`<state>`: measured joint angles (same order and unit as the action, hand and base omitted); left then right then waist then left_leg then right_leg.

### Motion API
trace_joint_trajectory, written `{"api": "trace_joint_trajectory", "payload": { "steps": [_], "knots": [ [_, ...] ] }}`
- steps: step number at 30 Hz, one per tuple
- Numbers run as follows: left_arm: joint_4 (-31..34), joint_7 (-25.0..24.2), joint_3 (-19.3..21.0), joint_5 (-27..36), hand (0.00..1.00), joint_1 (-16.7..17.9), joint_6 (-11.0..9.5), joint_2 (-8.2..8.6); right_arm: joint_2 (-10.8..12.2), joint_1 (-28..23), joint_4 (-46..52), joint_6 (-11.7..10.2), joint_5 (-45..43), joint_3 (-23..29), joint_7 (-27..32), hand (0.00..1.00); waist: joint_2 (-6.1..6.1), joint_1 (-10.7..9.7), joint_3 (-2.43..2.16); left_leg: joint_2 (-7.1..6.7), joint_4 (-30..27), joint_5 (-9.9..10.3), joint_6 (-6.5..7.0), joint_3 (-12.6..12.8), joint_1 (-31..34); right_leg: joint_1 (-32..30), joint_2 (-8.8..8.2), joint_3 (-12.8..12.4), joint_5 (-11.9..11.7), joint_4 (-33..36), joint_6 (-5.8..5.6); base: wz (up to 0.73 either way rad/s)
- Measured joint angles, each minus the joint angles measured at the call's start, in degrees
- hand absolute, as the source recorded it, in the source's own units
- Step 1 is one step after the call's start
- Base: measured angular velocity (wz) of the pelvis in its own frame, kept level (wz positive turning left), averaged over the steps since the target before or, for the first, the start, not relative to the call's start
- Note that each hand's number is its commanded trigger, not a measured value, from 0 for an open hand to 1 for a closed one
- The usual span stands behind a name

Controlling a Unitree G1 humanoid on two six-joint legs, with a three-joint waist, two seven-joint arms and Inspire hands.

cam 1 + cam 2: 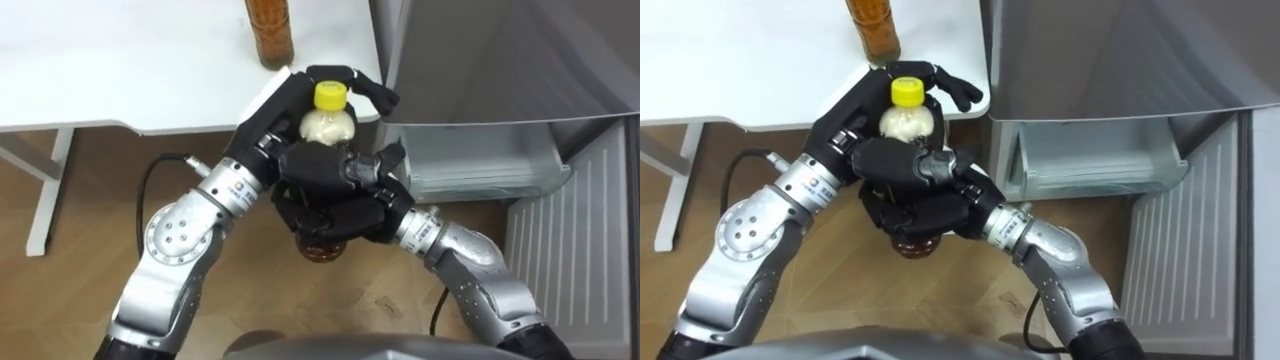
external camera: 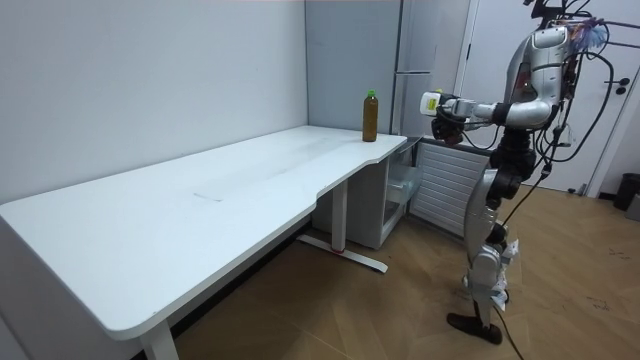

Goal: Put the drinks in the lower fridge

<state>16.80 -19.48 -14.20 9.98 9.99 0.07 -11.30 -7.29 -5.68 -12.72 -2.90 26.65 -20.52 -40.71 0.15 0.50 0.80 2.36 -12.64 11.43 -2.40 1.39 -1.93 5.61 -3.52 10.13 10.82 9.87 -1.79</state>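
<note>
In the left eye view the yellow-capped bottle is seen upright, held in the air to the left of the open lower fridge and not yet inside it. A drop is judged the chief risk. The bottle is gripped by two hands at once, and if one is released before the other has a sure hold, the bottle could be tipped or let slip to the wooden floor. A knock could also be caused on the way in. The opening of the lower fridge sits low, so the bottle could be struck against the compartment's rim if it is carried across without being lowered.

The left hand is closed on the bottle's upper part, its fingers curled round behind the cap. The right hand is closed round the body below, its fingers wrapped across the front, so that only the brown base is left showing beneath.

Farther left of the lower fridge, a second bottle of brown drink is seen standing at the corner of the white table. It could be toppled if an arm is swung back toward it.
</note>
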Motion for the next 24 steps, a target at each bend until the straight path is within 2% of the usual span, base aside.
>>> {"api": "trace_joint_trajectory", "payload": {
  "steps": [6, 7, 8, 11, 16, 24],
  "knots": [
    [0.0, 0.03, 0.03, -0.03, 0.0, 0.0, 0.04, 0.65, 0.0, -0.13, 0.41, 0.03, -0.57, 0.79, -0.36, 1.0, 0.46, 0.04, 0.0, 0.17, -0.06, 0.0, 0.0, 0.14, 0.27, -0.78, 0.14, -0.66, -0.03, 0.7, 0.05, -0.03],
    [0.0, 0.03, 0.02, -0.03, 0.7, 0.0, 0.04, 0.63, 0.0, -0.2, 0.47, 0.03, -0.58, 0.86, -0.4, 1.0, 0.47, 0.03, 0.0, 0.17, -0.06, 0.0, 0.0, 0.16, 0.27, -0.8, 0.14, -0.68, -0.03, 0.71, 0.05, 0.0],
    [0.01, 0.01, 0.01, -0.03, 1.0, 0.01, 0.04, 0.68, 0.0, -0.53, 0.96, 0.16, -0.74, 1.08, -0.35, 1.0, 0.49, 0.02, -0.02, 0.17, -0.06, 0.0, 0.0, 0.17, 0.25, -0.78, 0.14, -0.72, -0.03, 0.71, 0.05, 0.0],
    [0.02, -0.09, 0.02, -0.02, 1.0, 0.01, 0.04, 1.07, -0.03, -1.21, 2.25, 1.15, -0.78, 1.6, -0.21, 1.0, 0.59, 0.16, -0.08, 0.19, -0.09, 0.0, 0.0, 0.16, 0.2, -0.78, 0.14, -0.73, -0.05, 0.73, 0.09, 0.0],
    [0.02, -0.08, 0.04, -0.11, 1.0, 0.02, 0.02, 1.21, 0.02, -1.4, 2.49, 1.17, -1.19, 1.84, -0.16, 1.0, 0.93, 1.49, -0.13, 0.25, 0.96, -0.01, 0.0, 0.4, -1.69, 0.26, 0.21, -0.88, -0.05, 0.67, 0.09, -0.06],
    [0.07, -0.13, 0.03, -0.18, 1.0, 0.02, -0.09, 0.89, 0.33, -2.24, 2.9, 1.16, -1.32, 1.82, 0.13, 1.0, 0.96, 1.57, -0.18, 0.22, 1.29, -0.01, 0.01, 0.35, -2.76, 1.31, 0.23, -1.48, -0.05, 0.26, 0.09, -0.01]
  ]
}}
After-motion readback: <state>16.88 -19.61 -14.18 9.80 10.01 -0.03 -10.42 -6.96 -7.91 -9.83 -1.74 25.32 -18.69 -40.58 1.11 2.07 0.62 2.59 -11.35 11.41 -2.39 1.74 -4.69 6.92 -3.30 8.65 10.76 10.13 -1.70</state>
